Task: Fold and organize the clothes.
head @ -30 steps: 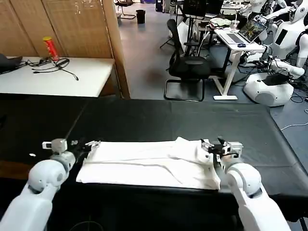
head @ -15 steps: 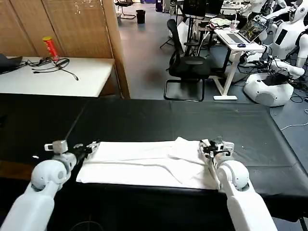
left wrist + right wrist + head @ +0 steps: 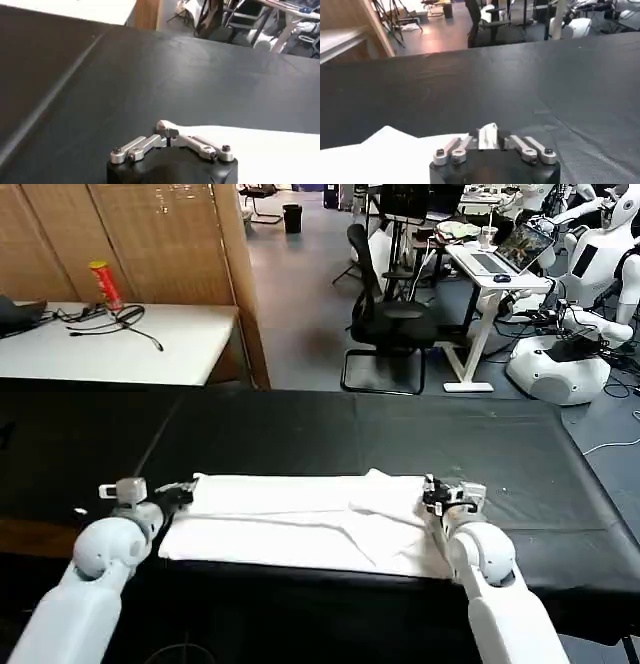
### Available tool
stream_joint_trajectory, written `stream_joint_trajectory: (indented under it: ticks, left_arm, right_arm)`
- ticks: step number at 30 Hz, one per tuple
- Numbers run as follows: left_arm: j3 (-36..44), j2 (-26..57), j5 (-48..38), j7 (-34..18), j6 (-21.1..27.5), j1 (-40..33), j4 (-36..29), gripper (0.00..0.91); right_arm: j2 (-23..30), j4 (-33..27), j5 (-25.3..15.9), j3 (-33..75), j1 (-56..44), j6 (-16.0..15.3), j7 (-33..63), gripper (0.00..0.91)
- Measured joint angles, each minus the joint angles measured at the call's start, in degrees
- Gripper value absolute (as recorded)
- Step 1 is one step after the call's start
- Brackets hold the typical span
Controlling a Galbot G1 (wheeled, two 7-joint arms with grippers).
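on black table cover (image 3: 300, 424), one white t-shirt (image 3: 300, 519), left end effector (image 3: 183, 489) and right end effector (image 3: 432, 489) each pinching an edge

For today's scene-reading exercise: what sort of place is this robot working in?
Probably a robotics lab or office workshop: other white robots stand behind, beside a desk with a laptop and an office chair.

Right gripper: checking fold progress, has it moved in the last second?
Yes. The right gripper pulled toward the robot and slightly leftward, away from the table's far edge.
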Motion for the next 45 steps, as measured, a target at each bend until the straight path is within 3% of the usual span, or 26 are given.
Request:
stream_joint_trajectory:
  ticks: [1, 2, 3, 4, 9, 25, 32, 44, 45]
  left_arm:
    - [0.0, -0.2, 0.2, 0.1, 0.0, -0.3, 0.1, 0.0]
    - [0.1, -0.3, 0.3, 0.3, 0.0, -0.4, 0.1, 0.878]
    - [0.1, -0.5, 0.5, 0.5, 0.0, -0.5, 0.1, 0.878]
    - [0.1, -0.6, 1.0, 0.5, -0.1, -0.5, 0.0, 0.878]
    - [-0.3, -0.7, 4.4, 1.6, -2.3, 0.3, -0.7, 0.878]
    - [-6.0, -0.5, 0.3, 1.1, -2.6, 6.6, -6.6, 0.878]
    - [-8.4, -3.5, 1.4, 1.5, -3.7, 12.7, -10.4, 0.878]
    - [-9.2, -6.6, 5.2, 3.0, -5.8, 16.7, -10.7, 0.878]
    - [-9.2, -6.8, 5.2, 3.0, -6.0, 16.8, -10.5, 0.79]
  right_arm:
    - [0.0, 0.1, 0.0, 0.2, 0.0, 0.0, -0.5, 0.0]
    - [-0.1, 0.3, 0.0, 0.4, -0.2, 0.0, -1.1, 0.156]
    - [-0.2, 0.5, 0.0, 0.4, -0.2, 0.0, -1.4, 0.692]
    - [-0.4, 0.7, 0.0, 0.5, -0.3, 0.0, -1.9, 0.878]
    - [-1.9, 3.0, 0.2, 1.6, -1.9, -0.1, -4.1, 0.878]
    - [-3.4, 12.6, 0.9, 3.9, -7.7, -0.3, -5.4, 0.878]
    - [-3.4, 14.4, 0.8, 3.7, -8.8, -0.3, -5.6, 0.878]
    - [-3.4, 15.7, 0.5, 4.1, -10.0, 0.1, -5.6, 0.878]
    - [-3.4, 15.7, 0.4, 4.1, -10.1, 0.1, -5.6, 0.878]
